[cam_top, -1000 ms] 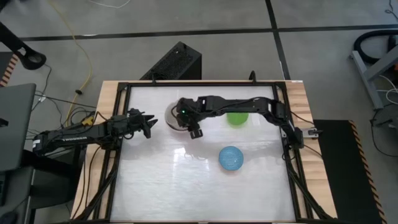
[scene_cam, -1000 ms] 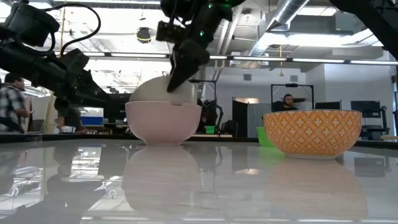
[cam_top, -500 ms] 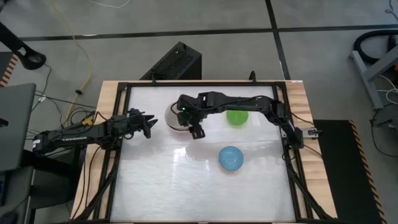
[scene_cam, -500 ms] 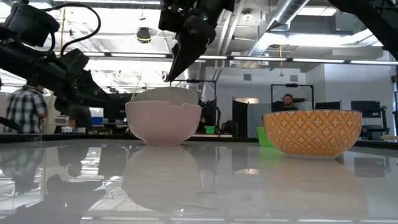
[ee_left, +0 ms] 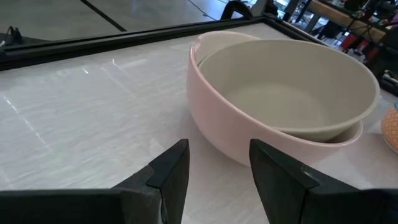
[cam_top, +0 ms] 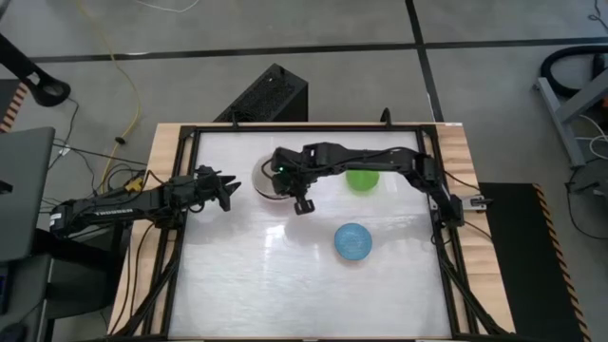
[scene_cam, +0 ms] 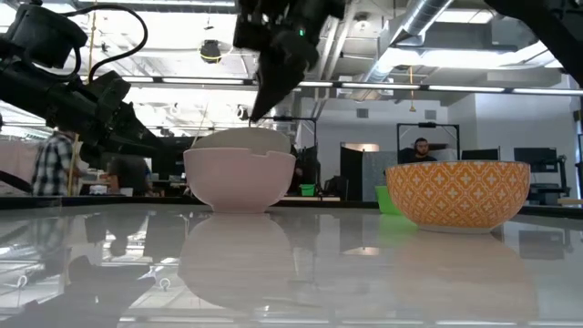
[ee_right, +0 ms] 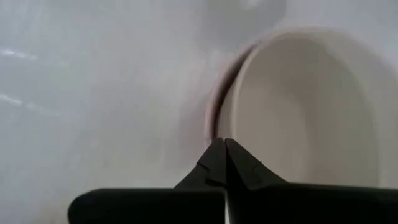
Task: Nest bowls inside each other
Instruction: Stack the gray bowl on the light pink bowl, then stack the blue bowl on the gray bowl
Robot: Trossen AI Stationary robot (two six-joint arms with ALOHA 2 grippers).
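The pale pink bowl (cam_top: 267, 180) stands on its base at the table's far left, with the beige-grey bowl (ee_left: 286, 93) lying in it, slightly tilted. My right gripper (scene_cam: 250, 116) hovers shut just above their rim (ee_right: 214, 112), pointing steeply down and touching nothing. The green bowl (cam_top: 362, 179) stands to the right of the pair. The blue bowl (cam_top: 352, 241) stands nearer the front; in the low view its outside (scene_cam: 458, 193) is orange-patterned. My left gripper (ee_left: 217, 168) waits open at the table's left, facing the pink bowl.
A black frame (cam_top: 439, 228) borders the white tabletop. There is free room across the table's near half (cam_top: 285, 294). People show in the room beyond the table (scene_cam: 421, 148).
My right gripper has let go of the beige-grey bowl, which stood tipped up on the pink bowl's rim and has dropped into it, now lying almost level. The gripper has lifted slightly clear of the rim and its fingers have come together.
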